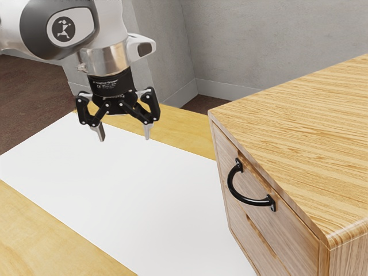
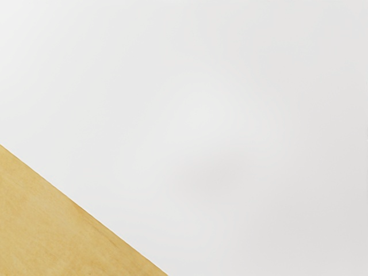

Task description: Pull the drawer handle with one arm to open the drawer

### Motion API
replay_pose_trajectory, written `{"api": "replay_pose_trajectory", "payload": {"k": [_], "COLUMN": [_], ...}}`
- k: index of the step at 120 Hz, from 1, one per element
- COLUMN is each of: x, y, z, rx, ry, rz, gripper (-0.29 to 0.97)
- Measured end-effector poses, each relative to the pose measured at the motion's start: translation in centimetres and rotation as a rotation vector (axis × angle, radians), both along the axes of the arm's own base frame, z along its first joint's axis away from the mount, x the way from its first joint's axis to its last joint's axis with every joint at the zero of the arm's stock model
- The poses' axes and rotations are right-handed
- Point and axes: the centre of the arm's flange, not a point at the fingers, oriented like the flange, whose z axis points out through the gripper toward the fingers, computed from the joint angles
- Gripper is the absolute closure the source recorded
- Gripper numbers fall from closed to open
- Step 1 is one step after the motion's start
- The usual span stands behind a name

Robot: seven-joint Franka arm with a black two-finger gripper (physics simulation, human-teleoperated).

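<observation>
**Franka sim, drawer task: hand nowhere near the handle**

Exterior view first, biggest stuff down; the grey wall point(image 1: 259, 40) runs across the top of the frame, with brown floor point(image 1: 29, 98) showing at the middle left; the wooden table point(image 1: 34, 241) takes up the lower left and centre, and a big white sheet point(image 1: 144, 195) lies flat on it, covering most of the middle of the frame; the wrist view looks straight down at that same white sheet point(image 2: 201, 103) with a wedge of bare table point(image 2: 52, 230) wood beside it.

The wooden cabinet point(image 1: 310, 144) sits on the right side of the frame, its top slanting up toward the upper right; the arm point(image 1: 57, 29) comes in from the upper left corner, silver and white, wrist pointing down.

The gripper point(image 1: 124, 137) hangs in the upper left-centre of the frame above the far end of the white sheet; fingers spread wide apart, tips pointing down, nothing between them.

The drawer point(image 1: 226, 156) is the upper front on the cabinet's face, centre right; it looks flush with the cabinet body, so closed as far as I can tell; the black curved handle point(image 1: 230, 185) sticks out from that front at centre right, well apart from the gripper and lower in the frame.
</observation>
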Motion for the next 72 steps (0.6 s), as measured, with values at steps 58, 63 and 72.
{"api": "replay_pose_trajectory", "payload": {"k": [58, 63, 72], "x": [-3.6, -3.6, -3.8], "y": [-1.1, -2.4, -3.6], "z": [10.0, 10.1, 10.2], "rx": [-0.213, -0.230, -0.249], "ry": [-0.255, -0.260, -0.265], "rz": [-0.353, -0.384, -0.414], "gripper": [0.00, 0.00, 0.00]}}
